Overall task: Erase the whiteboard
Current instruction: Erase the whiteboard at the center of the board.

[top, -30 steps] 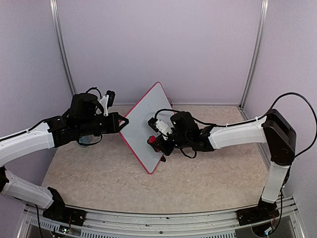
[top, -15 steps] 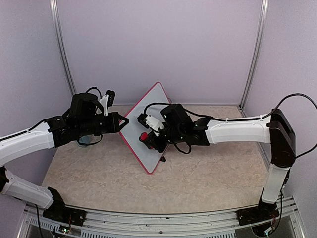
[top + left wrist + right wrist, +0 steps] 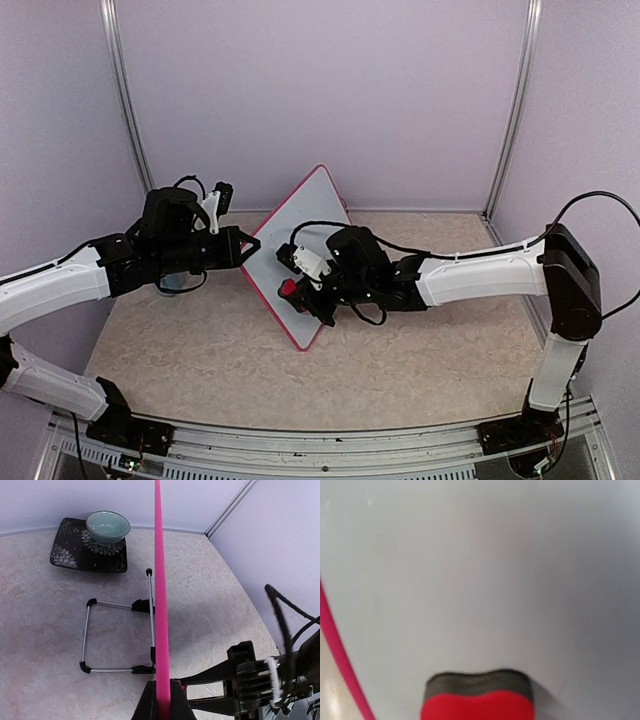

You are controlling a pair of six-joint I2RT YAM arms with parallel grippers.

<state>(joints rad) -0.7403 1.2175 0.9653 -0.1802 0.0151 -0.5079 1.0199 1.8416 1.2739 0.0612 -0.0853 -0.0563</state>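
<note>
The whiteboard (image 3: pixel 300 215), white with a pink-red frame, stands tilted on one corner in the middle of the table. My left gripper (image 3: pixel 250 243) is shut on its left frame edge. In the left wrist view that frame (image 3: pixel 159 580) runs edge-on between my left gripper's (image 3: pixel 163 692) closed fingers. My right gripper (image 3: pixel 296 290) is shut on a red eraser (image 3: pixel 288 289) and holds it against the board's white face. The right wrist view shows the eraser (image 3: pixel 479 702) with its dark felt on the plain white surface (image 3: pixel 485 570); the fingers are out of that frame. No writing shows there.
A wire easel stand (image 3: pixel 117 635) lies on the table behind the board. Further back sits a pale green bowl (image 3: pixel 108 527) on a black patterned plate (image 3: pixel 67 555). Lilac walls with metal posts (image 3: pixel 512 110) close in the table.
My right gripper has slid the eraser to the left across the board and then slightly down. The left gripper and the board have stayed put.
</note>
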